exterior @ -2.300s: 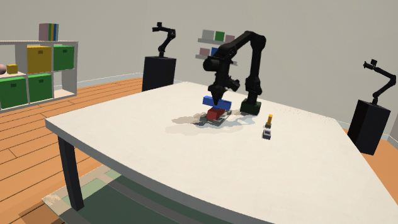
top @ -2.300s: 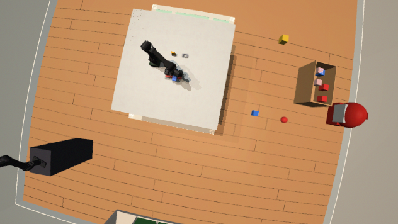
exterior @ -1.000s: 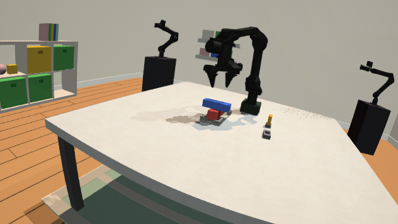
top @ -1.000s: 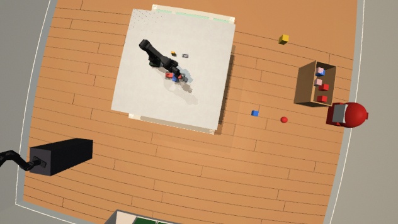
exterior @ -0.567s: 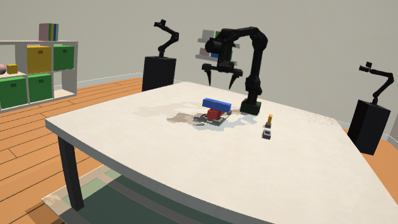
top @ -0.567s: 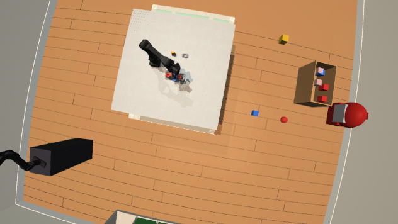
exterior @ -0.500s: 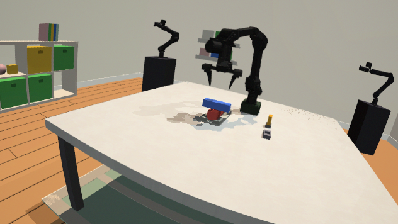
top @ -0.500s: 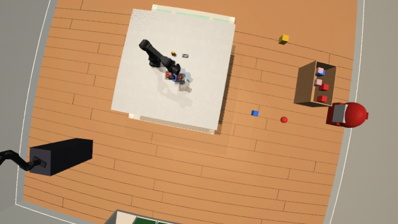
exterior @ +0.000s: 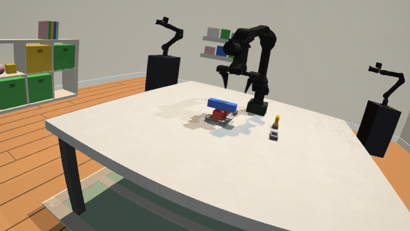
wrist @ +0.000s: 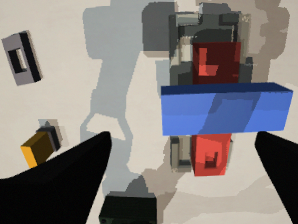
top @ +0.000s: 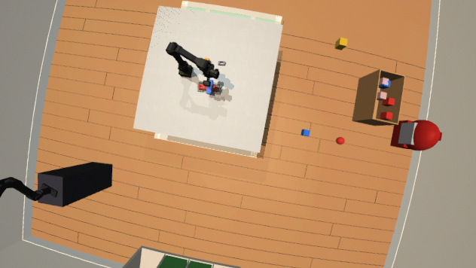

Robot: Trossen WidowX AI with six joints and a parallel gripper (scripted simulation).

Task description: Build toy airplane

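The red fuselage (top: 202, 87) (exterior: 218, 115) (wrist: 212, 145) lies in the grey cradle (exterior: 211, 120) (wrist: 174, 155); whether it is fully down cannot be told. The blue wing (top: 209, 87) (exterior: 222, 104) (wrist: 225, 112) lies across its top; its tab is hidden, and I cannot tell how deep it sits. The small tail socket shows empty in the wrist view. The orange tail fin (top: 207, 59) (exterior: 277, 120) (wrist: 36, 150) stands in a dark holder on the table, away from the cradle. My gripper (exterior: 236, 89) (wrist: 184, 139) is open and empty, raised above the plane and toward the arm's base.
A grey hollow block (top: 221, 63) (exterior: 274, 138) (wrist: 24, 76) lies near the tail fin. The arm's dark base (exterior: 257, 108) (wrist: 129, 210) stands beyond the cradle in the exterior view. The white table (top: 233, 124) (exterior: 156, 143) has its edges well away from the parts.
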